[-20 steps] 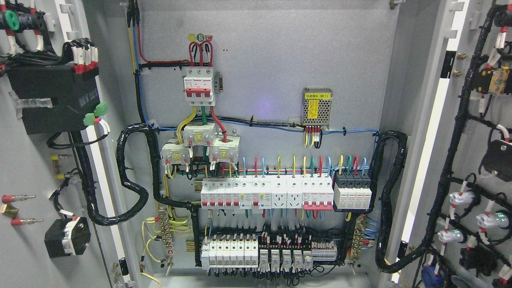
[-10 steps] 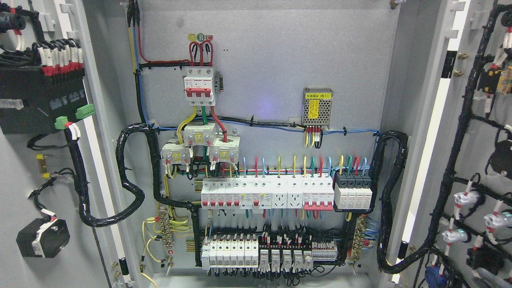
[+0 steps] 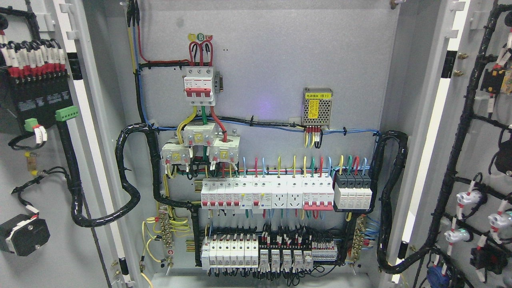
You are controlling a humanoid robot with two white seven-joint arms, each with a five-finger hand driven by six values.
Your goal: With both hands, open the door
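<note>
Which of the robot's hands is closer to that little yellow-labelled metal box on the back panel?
Cannot tell: neither hand is in view. Only the box and both open doors show.

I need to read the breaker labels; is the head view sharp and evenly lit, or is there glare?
Head view: sharp in the centre; faint purple glare on the back panel left of the mesh box; bright white strip on the right door edge is washed out.
</note>
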